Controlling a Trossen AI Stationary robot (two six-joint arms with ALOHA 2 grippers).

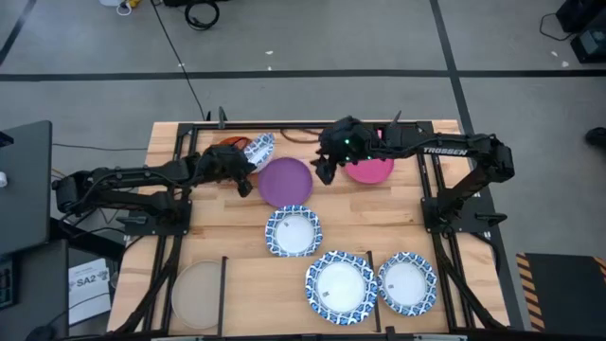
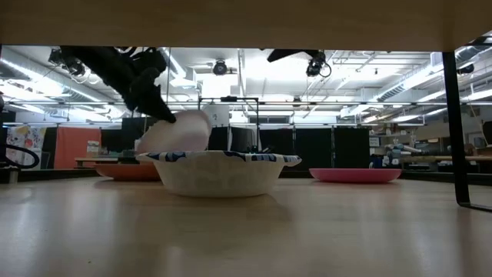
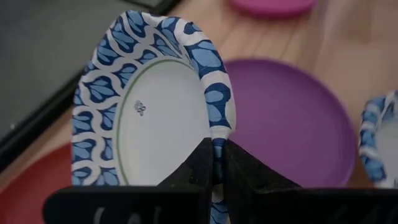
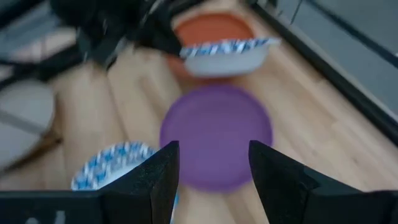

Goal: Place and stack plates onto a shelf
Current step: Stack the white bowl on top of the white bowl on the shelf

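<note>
Light-wood shelf boards (image 1: 379,213), split into bays by thin black bars, fill the work surface, with grey floor around them. Over the far-left part, the left gripper (image 1: 248,170) has its two dark fingers (image 3: 239,171) pinched shut on the rim of a blue-patterned white paper plate (image 3: 152,112), held off the wood and tilted. That plate hangs above a round orange plate (image 4: 211,31) and just beside a flat round purple plate (image 1: 286,181). The right gripper (image 1: 327,169) hovers at the purple plate's other edge with its fingers (image 4: 155,177) partly open and empty; a magenta plate (image 1: 371,170) lies right behind it. Nearer the front sit three more blue-rimmed plates: one mid-table (image 1: 293,231), two side by side (image 1: 340,286) (image 1: 407,282). A pale beige plate (image 1: 197,295) rests in the front-left bay.
</note>
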